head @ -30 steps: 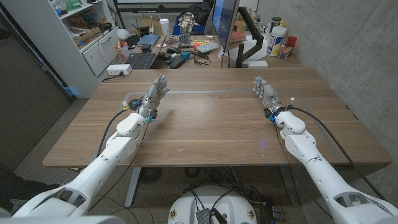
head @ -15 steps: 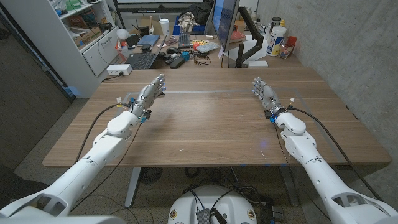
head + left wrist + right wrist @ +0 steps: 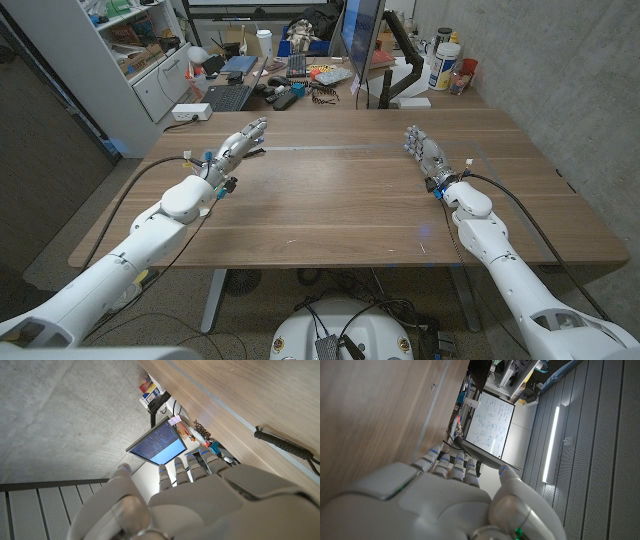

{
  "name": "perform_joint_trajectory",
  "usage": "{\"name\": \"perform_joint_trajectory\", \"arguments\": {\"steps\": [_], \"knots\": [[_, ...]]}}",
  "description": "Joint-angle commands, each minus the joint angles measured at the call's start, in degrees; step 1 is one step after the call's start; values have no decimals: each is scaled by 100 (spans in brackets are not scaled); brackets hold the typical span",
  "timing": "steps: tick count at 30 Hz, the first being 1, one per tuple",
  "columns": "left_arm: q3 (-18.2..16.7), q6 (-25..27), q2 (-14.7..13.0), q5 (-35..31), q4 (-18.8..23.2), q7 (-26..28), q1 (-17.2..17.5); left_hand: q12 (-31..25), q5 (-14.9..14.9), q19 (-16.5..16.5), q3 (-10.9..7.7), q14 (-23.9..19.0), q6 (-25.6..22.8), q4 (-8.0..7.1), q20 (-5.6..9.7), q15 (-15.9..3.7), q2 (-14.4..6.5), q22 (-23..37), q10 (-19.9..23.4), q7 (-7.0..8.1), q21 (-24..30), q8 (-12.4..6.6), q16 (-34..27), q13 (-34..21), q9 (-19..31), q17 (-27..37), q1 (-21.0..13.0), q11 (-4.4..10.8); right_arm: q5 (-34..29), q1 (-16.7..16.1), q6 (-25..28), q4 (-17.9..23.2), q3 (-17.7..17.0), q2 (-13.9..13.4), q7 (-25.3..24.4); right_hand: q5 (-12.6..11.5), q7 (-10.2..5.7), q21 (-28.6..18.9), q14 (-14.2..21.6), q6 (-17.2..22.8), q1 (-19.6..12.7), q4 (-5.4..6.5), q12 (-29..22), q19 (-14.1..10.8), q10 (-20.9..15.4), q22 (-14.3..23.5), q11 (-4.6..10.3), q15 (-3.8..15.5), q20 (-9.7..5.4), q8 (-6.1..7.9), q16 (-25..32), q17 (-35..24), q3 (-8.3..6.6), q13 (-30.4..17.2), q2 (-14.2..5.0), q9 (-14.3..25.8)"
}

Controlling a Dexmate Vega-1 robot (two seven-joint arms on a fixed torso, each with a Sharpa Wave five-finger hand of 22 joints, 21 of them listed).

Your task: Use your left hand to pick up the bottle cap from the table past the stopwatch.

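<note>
I am holding the left robot hand (image 3: 240,142) above the far left of the worktop (image 3: 340,190) with its fingers stretched forward and nothing in them, while the right robot hand (image 3: 423,150) is waiting open and empty over the far right. I am looking for the cap and the stopwatch and cannot make out either, so I cannot say where the cap lies or how it looks. I am expecting something light, stiff and slippery, best pinched across its rim.
</note>
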State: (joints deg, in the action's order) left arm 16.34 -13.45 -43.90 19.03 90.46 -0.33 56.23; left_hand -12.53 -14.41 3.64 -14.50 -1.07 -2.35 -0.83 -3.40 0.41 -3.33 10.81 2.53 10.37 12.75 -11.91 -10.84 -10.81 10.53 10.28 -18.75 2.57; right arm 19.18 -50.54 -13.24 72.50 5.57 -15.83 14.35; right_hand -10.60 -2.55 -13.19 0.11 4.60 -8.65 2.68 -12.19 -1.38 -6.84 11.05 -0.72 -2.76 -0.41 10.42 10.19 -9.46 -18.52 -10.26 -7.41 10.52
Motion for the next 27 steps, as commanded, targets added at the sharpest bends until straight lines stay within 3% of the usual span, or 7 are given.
{"name": "perform_joint_trajectory", "arguments": {"steps": [1,27], "knots": [[-133,161,-614,-544,587,81,281,13,16,-10,-8,-39,7,46,-34,-10,7,24,1,67,26,-28,-34,-21,13,22,-82,22,-38,-29,-113,-6,-35,3,65,-19,-37,-11,-46,14,-74,-21,10,-17,34,26,9,-19,-1,49,4,-30,-24,-30,-31,23],[-943,477,-1955,-1434,1815,438,1393,35,38,77,-10,-52,58,161,-30,-106,75,43,-11,172,68,14,-29,-27,17,38,-212,55,-105,-25,-216,71,67,-46,20,-18,-39,-2,-43,13,-76,-31,10,-14,29,26,14,-16,-14,52,7,-31,-19,-31,-30,24]]}}
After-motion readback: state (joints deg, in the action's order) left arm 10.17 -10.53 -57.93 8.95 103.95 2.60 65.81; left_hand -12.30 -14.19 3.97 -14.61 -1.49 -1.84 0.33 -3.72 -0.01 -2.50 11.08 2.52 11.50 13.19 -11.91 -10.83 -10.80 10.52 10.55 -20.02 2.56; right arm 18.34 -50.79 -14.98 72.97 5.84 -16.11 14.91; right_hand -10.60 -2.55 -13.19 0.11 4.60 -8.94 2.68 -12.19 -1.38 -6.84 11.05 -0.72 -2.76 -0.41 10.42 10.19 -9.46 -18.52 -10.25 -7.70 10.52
